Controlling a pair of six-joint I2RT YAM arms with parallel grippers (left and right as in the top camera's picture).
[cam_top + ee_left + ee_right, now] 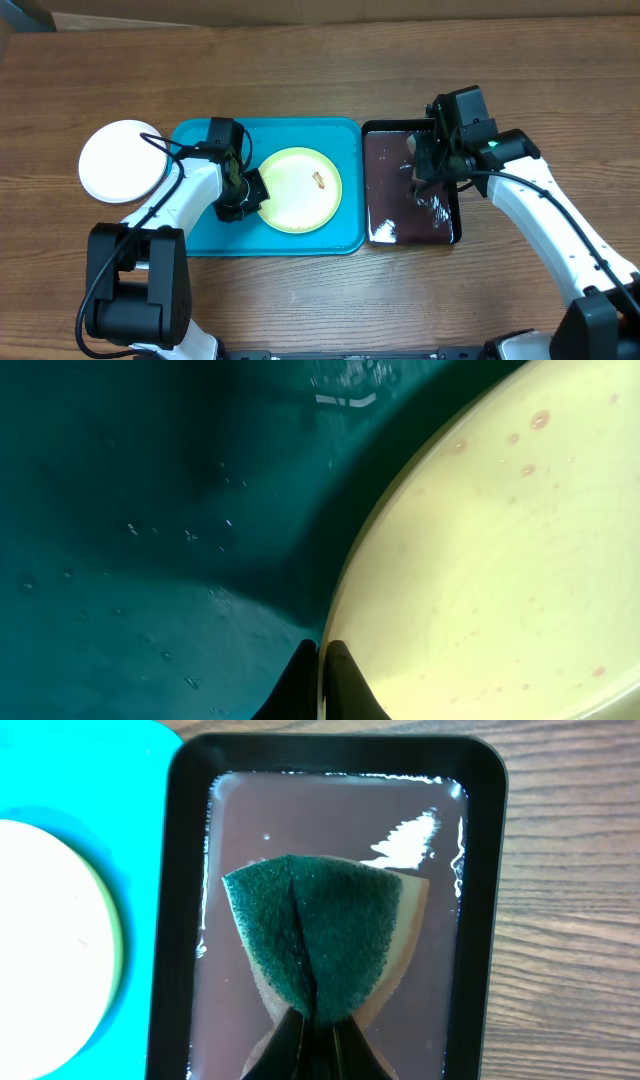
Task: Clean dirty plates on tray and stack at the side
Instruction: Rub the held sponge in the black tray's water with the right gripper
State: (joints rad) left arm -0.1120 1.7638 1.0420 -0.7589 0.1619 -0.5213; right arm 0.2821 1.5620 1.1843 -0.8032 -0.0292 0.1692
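Note:
A pale yellow plate (pixel 300 190) lies on the turquoise tray (pixel 195 145), with a small brown smear near its middle. My left gripper (pixel 250 190) is shut on this plate's left rim. In the left wrist view the two dark fingertips (pixel 322 665) pinch the plate's edge (pixel 500 560), which carries faint reddish specks. A white plate (pixel 122 160) rests on the table left of the tray. My right gripper (pixel 425 168) hangs over the black tray (pixel 450 235), shut on a folded sponge (pixel 320 925) with a green scouring face.
The black tray (pixel 180 920) holds shallow water and sits against the turquoise tray's (pixel 140 870) right side. Bare wooden table runs along the back and to the far right. Both arms reach in from the front edge.

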